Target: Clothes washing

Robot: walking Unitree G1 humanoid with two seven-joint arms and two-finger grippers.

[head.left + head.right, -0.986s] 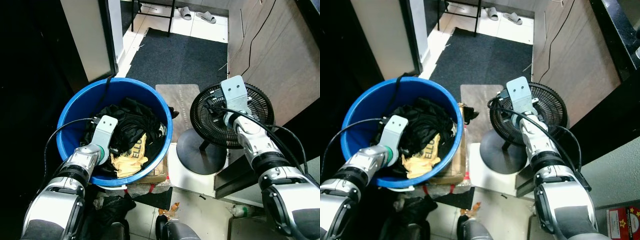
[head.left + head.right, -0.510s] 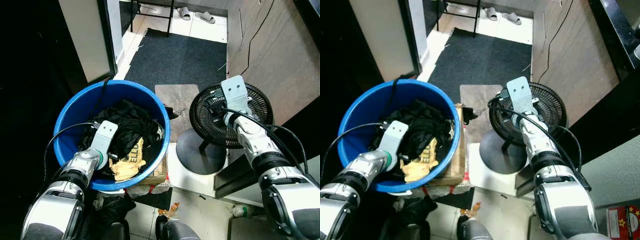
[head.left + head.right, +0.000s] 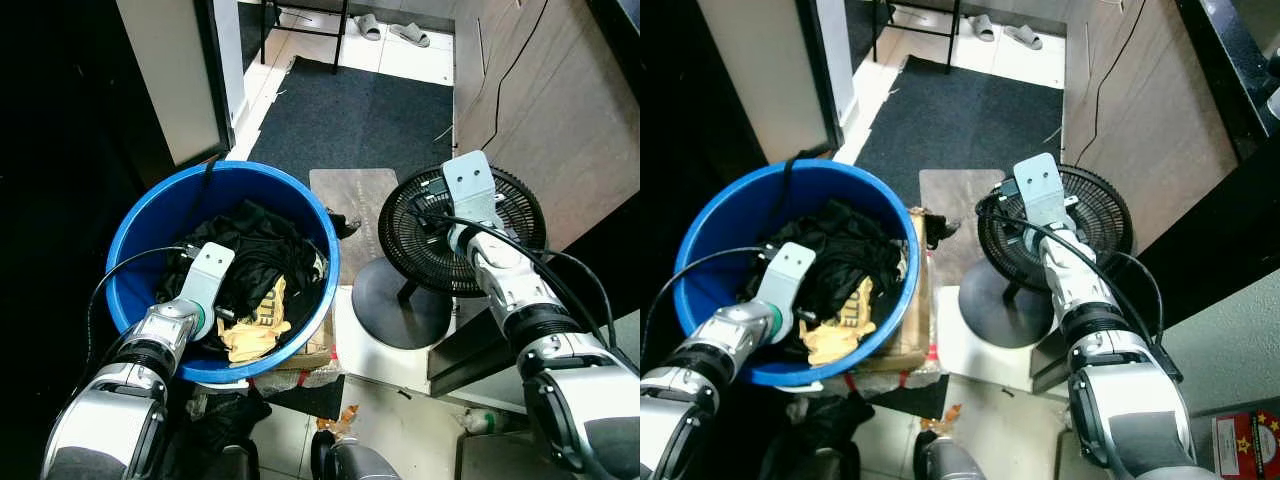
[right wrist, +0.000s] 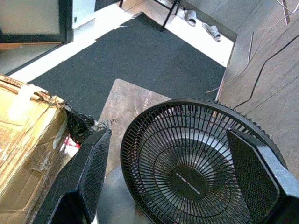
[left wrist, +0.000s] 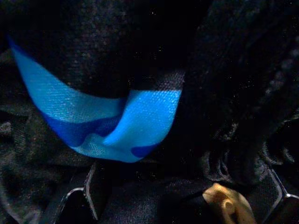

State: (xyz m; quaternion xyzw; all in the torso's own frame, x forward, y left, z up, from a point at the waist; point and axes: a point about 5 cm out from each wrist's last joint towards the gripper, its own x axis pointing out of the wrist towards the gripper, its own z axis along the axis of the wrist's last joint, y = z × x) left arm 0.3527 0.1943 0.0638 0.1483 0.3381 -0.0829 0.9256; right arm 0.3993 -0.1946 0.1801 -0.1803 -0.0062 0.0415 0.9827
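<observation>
A blue bucket [image 3: 160, 205] stands in front of me on the left, holding a heap of black clothes [image 3: 265, 240] and a crumpled yellow garment [image 3: 250, 335]. My left gripper [image 5: 182, 177] is down inside the bucket, its fingers open and wide apart, pressed into black cloth. A bright blue band [image 5: 117, 126] of fabric lies just ahead of it, and a bit of the yellow garment [image 5: 229, 203] shows by one finger. My right gripper [image 4: 168, 135] hangs open and holds nothing above a black floor fan [image 3: 460, 240].
The bucket rests on a taped cardboard box [image 3: 910, 340]. A dark floor mat [image 3: 360, 110] and a small brown mat [image 3: 355, 200] lie beyond. Wooden panelling [image 3: 560, 110] rises at the right, a white door panel [image 3: 170, 70] at the left. Slippers [image 3: 410, 33] lie far back.
My left wrist has sunk a little lower and nearer in the bucket since a second ago, and the clothes have shifted slightly with it. The right arm has stayed still.
</observation>
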